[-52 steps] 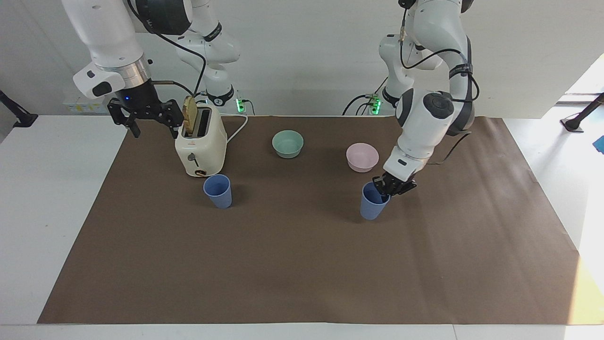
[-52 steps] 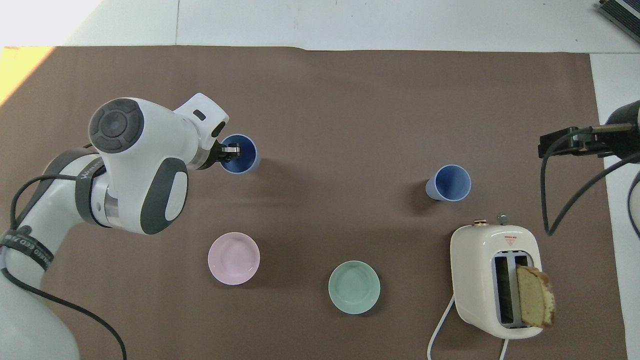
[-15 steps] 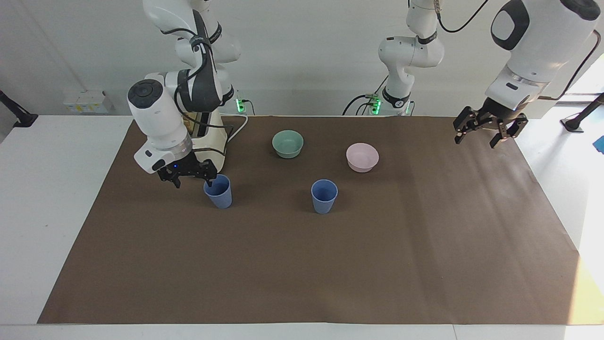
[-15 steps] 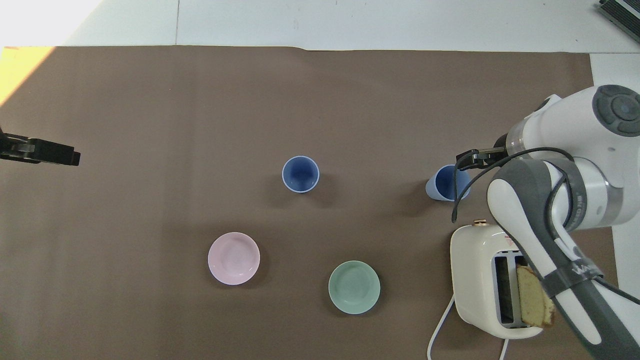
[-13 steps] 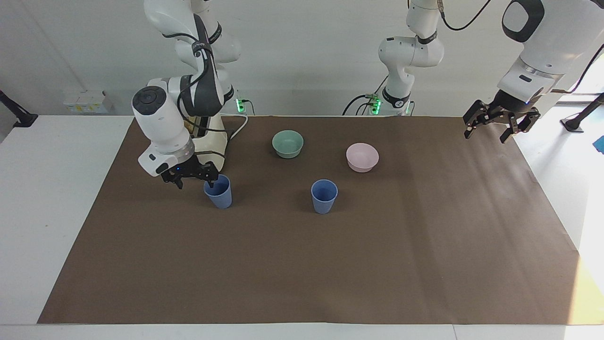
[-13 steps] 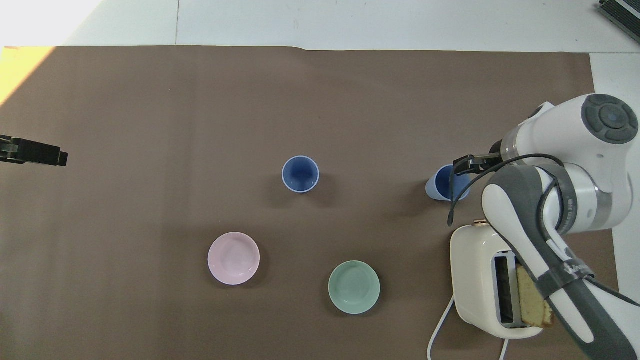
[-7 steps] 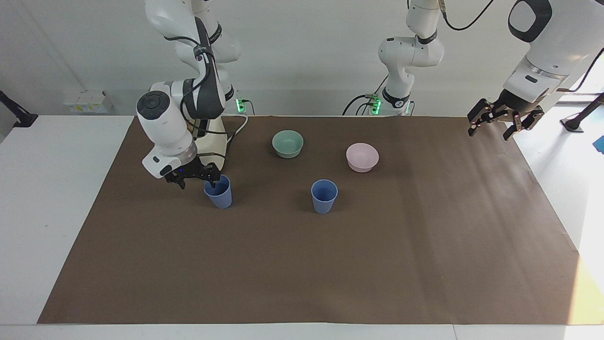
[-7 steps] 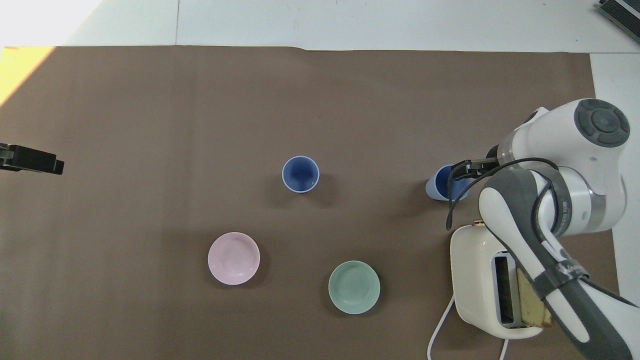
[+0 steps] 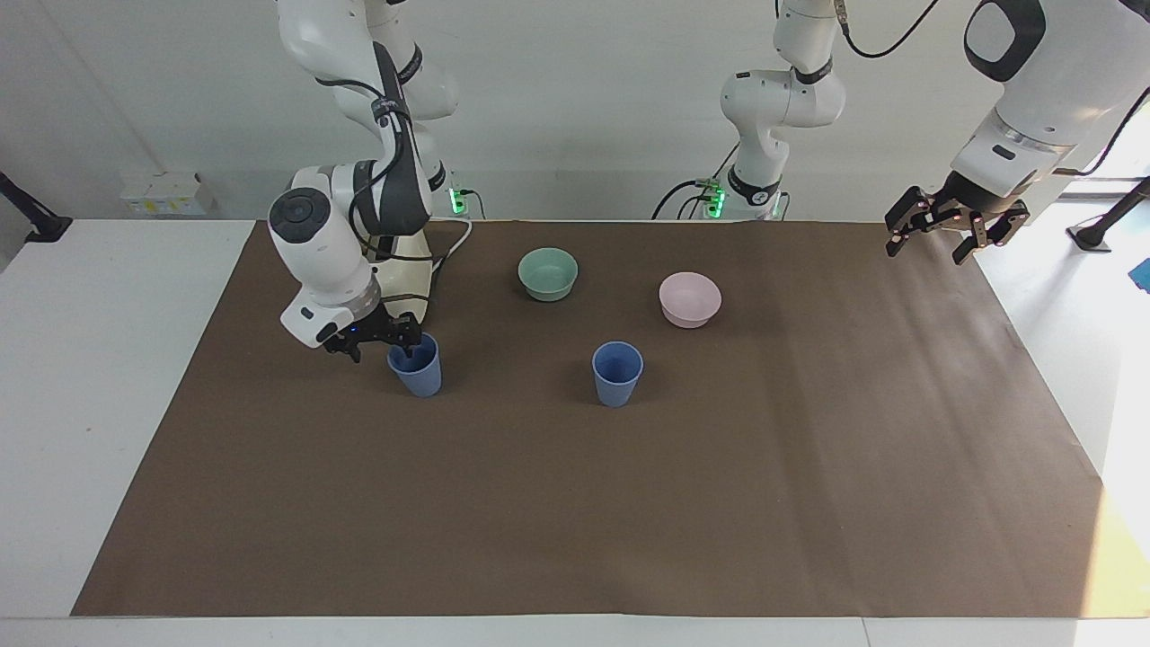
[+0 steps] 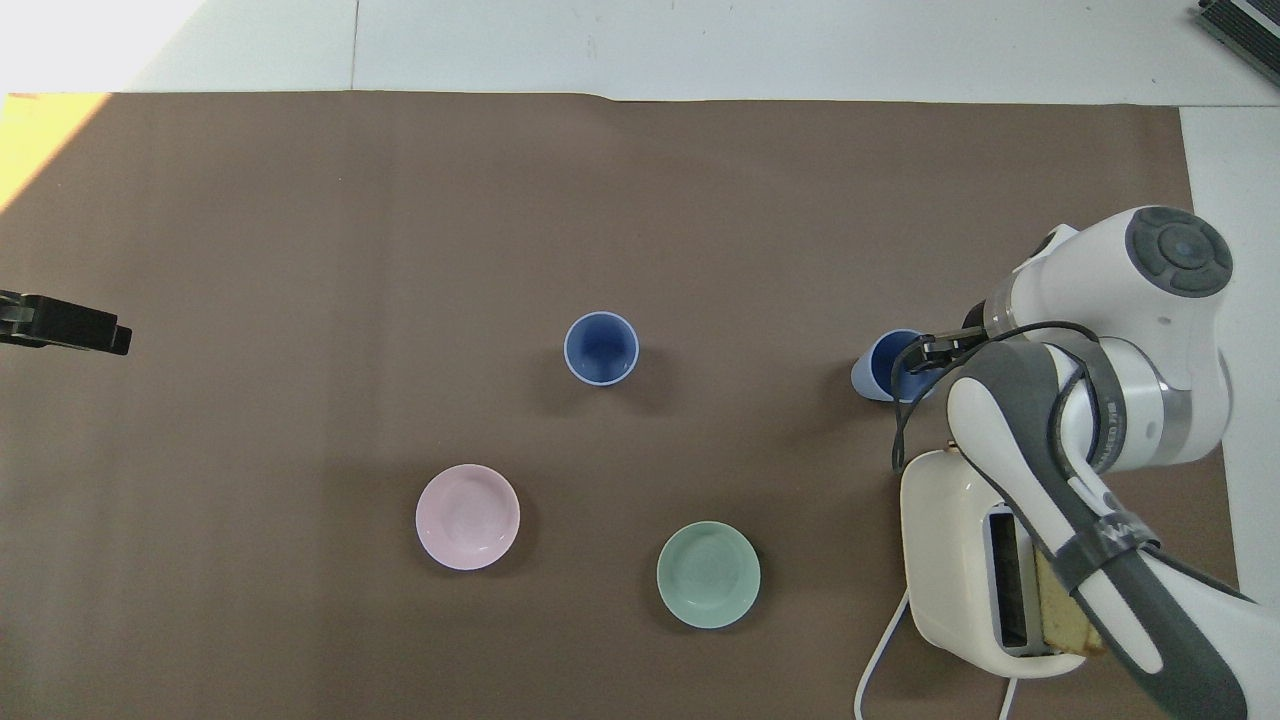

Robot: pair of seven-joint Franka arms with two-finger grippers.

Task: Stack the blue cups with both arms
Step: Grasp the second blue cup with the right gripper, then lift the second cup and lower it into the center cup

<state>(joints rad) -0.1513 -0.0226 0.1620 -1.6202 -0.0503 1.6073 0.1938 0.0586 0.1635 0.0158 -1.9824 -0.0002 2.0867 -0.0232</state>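
Note:
Two blue cups stand upright on the brown mat. One cup [image 9: 417,368] stands just farther from the robots than the toaster; it also shows in the overhead view [image 10: 880,368]. My right gripper [image 9: 383,349] is low at this cup and open, with one finger inside the rim and the other outside, toward the right arm's end; in the overhead view the right gripper [image 10: 920,352] sits over the cup's rim. The other cup [image 9: 617,374] stands free mid-mat, also seen from above [image 10: 601,348]. My left gripper [image 9: 945,232] is open, empty and raised over the mat's corner; its tip [image 10: 62,326] shows at the frame's edge.
A cream toaster [image 10: 950,560] with a bread slice [image 10: 1062,600] stands close to the right arm, partly hidden by the arm in the facing view. A teal bowl [image 9: 548,274] and a pink bowl [image 9: 689,299] sit nearer the robots than the middle cup.
The left gripper set its cup down mid-mat and withdrew, raised, to its end. The right gripper came down from beside the toaster to the other cup and over the last second settled closer on its rim.

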